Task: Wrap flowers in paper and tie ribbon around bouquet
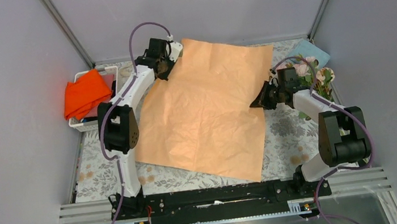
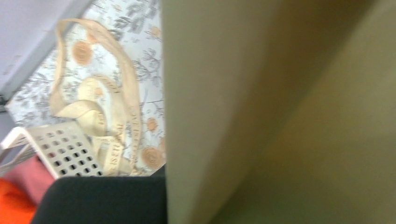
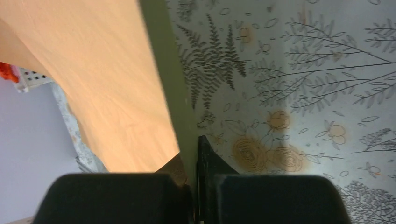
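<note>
The paper lies spread over the middle of the table with its peach face up. My left gripper is shut on its far left corner. In the left wrist view the olive face of the paper fills the right side and hides most of the fingers. My right gripper is shut on the paper's right edge; its jaws pinch the olive-and-peach sheet. The flowers lie behind the right arm at the table's right edge. The ribbon lies looped on the table beside the basket.
A white perforated basket with an orange cloth stands at the far left. A light blue folded cloth lies at the far right corner. Grey walls close in the floral tablecloth on three sides.
</note>
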Controlling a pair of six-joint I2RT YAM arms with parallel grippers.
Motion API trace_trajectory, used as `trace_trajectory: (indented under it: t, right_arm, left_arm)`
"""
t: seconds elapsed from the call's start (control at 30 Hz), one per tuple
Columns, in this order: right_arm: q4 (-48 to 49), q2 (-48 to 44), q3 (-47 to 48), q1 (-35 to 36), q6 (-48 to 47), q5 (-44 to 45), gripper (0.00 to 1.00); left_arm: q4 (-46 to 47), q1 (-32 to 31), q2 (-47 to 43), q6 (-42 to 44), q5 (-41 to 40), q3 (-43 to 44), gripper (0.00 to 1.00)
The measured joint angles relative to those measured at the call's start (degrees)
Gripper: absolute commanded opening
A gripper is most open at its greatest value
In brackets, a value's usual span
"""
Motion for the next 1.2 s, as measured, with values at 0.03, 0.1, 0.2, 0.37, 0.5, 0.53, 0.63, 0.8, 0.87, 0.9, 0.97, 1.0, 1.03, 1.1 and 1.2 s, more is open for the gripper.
trace_trajectory:
  t: [0.03, 0.1, 0.2, 0.37, 0.5, 0.53, 0.63, 0.8, 0.87, 0.9, 0.97, 1.0, 1.03, 1.1, 1.2]
  right_arm:
    - [0.0, 0.7, 0.0, 0.2, -0.2, 0.7, 0.15]
    - [0.0, 1.5, 0.0, 0.2, -0.5, 2.2, 0.35]
    - [-1.1, 1.6, 0.2, 0.1, -1.6, 6.0, 0.57]
    - [-6.1, 1.5, 3.8, 0.0, -4.7, 14.7, 0.64]
    - [-10.1, -0.1, 9.8, -0.4, -8.6, 23.7, 0.63]
    - [-10.5, -0.7, 11.3, -0.8, -9.6, 25.8, 0.62]
    - [-11.2, -1.8, 16.1, -3.5, -12.4, 31.6, 0.58]
    - [-14.4, 0.9, 23.9, -6.6, -15.9, 37.1, 0.49]
    - [-16.5, 4.6, 28.0, -6.5, -17.7, 36.8, 0.47]
    - [-16.5, 4.6, 28.0, -6.5, -17.7, 36.8, 0.47]
    - [-18.7, 7.1, 29.9, -6.4, -18.9, 35.6, 0.46]
    - [-19.8, 8.7, 31.0, -6.4, -19.5, 35.1, 0.46]
    - [-20.5, 10.0, 31.8, -6.3, -20.0, 34.5, 0.47]
    - [-21.9, 12.3, 32.8, -6.1, -21.5, 33.5, 0.51]
    - [-23.3, 15.6, 34.1, -4.7, -25.5, 32.4, 0.59]
  left_arm:
    - [0.1, 0.3, 1.5, -0.2, 0.9, 0.0, 0.00]
    - [0.3, 0.5, 3.5, -0.2, 2.1, 0.0, 0.00]
    - [1.2, 0.7, 5.6, -0.2, 3.3, 0.0, 0.00]
    - [2.5, 0.7, 8.8, -0.1, 4.4, 3.1, 0.00]
    - [3.3, 0.7, 10.6, 1.1, 4.5, 5.3, 0.00]
    - [3.4, 0.7, 11.0, 1.4, 4.5, 5.6, 0.00]
    - [3.7, 0.7, 11.6, 1.9, 4.6, 5.6, 0.05]
    - [3.7, 0.7, 13.3, 2.7, 5.6, 5.6, 0.78]
    - [3.4, 0.7, 13.7, 2.5, 5.9, 5.9, 0.89]
    - [3.2, 0.7, 13.8, 2.7, 5.9, 6.5, 0.94]
    - [3.1, 0.7, 13.8, 3.1, 5.8, 7.8, 0.98]
    - [3.2, 0.7, 13.6, 3.2, 5.7, 8.5, 0.99]
    - [3.2, 0.7, 13.2, 3.3, 5.6, 8.9, 0.99]
    - [3.0, 0.7, 11.5, 3.5, 5.6, 9.0, 0.98]
    - [2.2, 0.7, 6.2, 3.5, 6.3, 7.1, 0.99]
